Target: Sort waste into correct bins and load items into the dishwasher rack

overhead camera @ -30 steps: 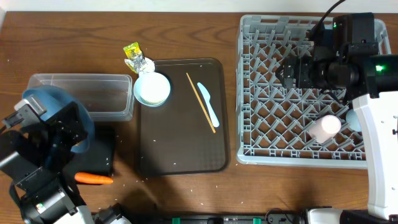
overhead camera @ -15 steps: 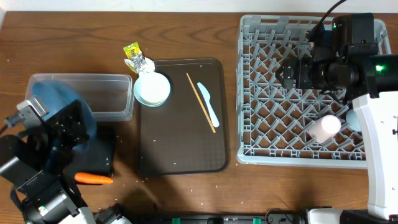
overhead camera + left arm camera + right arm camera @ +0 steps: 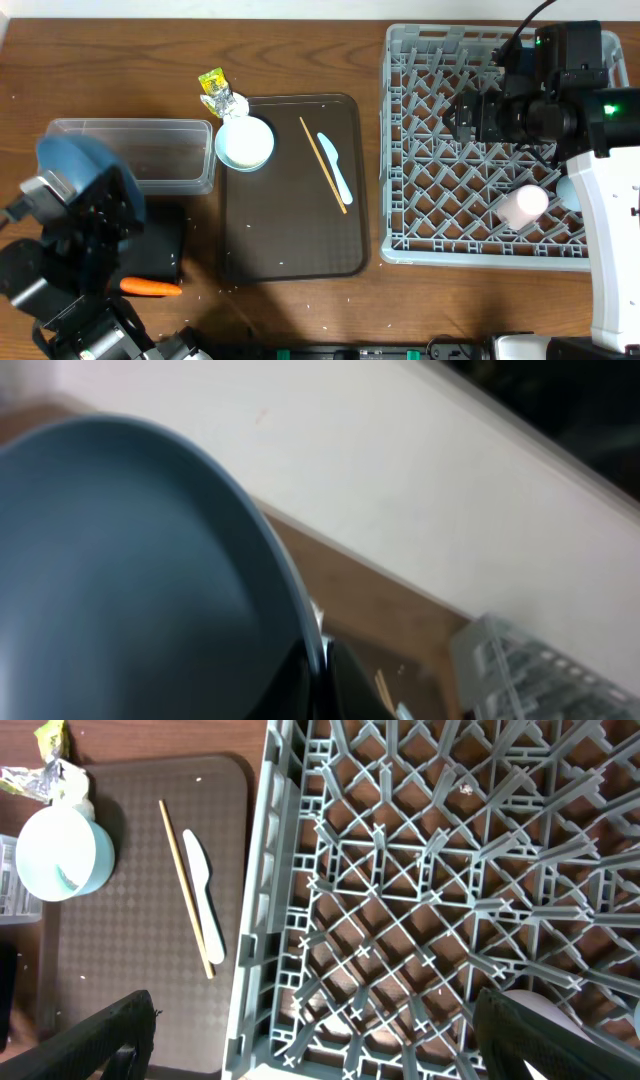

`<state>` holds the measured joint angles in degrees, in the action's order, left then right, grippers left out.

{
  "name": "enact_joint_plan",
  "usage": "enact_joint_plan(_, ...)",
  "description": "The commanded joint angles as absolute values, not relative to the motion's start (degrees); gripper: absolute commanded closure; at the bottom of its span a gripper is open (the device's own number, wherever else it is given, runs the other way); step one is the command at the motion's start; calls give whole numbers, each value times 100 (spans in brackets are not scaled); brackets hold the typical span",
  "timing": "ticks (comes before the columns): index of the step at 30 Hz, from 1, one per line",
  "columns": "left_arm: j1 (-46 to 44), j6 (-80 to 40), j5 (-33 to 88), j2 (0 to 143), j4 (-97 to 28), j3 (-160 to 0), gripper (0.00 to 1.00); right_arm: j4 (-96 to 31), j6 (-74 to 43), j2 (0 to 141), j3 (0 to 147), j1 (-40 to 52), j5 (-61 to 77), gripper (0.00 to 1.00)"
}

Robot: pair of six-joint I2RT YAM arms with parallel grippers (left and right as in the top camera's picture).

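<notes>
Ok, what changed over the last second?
The left end effector, still shut on the blue plate, turned slightly, almost in place. The right end effector stayed open over the dishwasher rack; bowl, knife, carrot and pink cup did not move.

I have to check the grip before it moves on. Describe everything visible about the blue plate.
The blue plate is round, smooth and evenly grey-blue, with a shallow dish and a thin raised rim; its material cannot be told. The face in the left wrist view looks clean. It is held steeply tilted at the table's left side, overlapping the clear tub's left end from above. The left gripper is shut on its rim; the arm hides its lower part.
</notes>
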<state>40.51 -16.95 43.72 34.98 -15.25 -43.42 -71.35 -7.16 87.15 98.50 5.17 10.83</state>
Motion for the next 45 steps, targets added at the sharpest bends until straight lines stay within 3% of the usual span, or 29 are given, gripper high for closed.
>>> enact_joint_plan(1,4080,-1787,4722,3354,-1337,-4493,94,-7161,-657,8729,9845,565,1074,5)
enact_joint_plan(5,4082,-1881,3999,3588,-1826,-4322,94,-7168,-657,8729,9845,565,1074,5)
enact_joint_plan(9,4082,-1940,5242,3597,-814,-4379,93,-7190,-657,8729,9845,565,1074,5)
enact_joint_plan(14,4095,-2340,3404,3745,-1774,-4292,94,-7207,-657,8729,9845,565,1074,5)
enact_joint_plan(17,4119,-2292,4187,3754,-1304,-4296,93,-7205,-657,8729,9845,565,1074,5)
enact_joint_plan(20,4119,-1929,3358,3785,-1697,-4285,94,-7212,-659,8729,9845,565,1074,5)
enact_joint_plan(22,4180,-2206,4121,3804,-1389,-4294,94,-7203,-659,8729,9845,565,1074,5)
enact_joint_plan(24,4193,-2115,5527,3741,-78,-4294,94,-7205,-659,8729,9845,565,1074,5)
enact_joint_plan(28,4198,-2241,5478,3540,773,-4294,94,-7244,-657,8729,9845,565,1072,5)
enact_joint_plan(34,4211,-2305,5059,3542,-23,-4292,94,-7223,-657,8729,9845,565,1072,5)
enact_joint_plan(39,4211,-2694,3520,3544,-1544,-4272,94,-7227,-657,8729,9845,565,1072,5)
enact_joint_plan(45,4211,-3129,3310,3535,-1715,-4252,94,-7220,-657,8729,9845,565,1074,5)
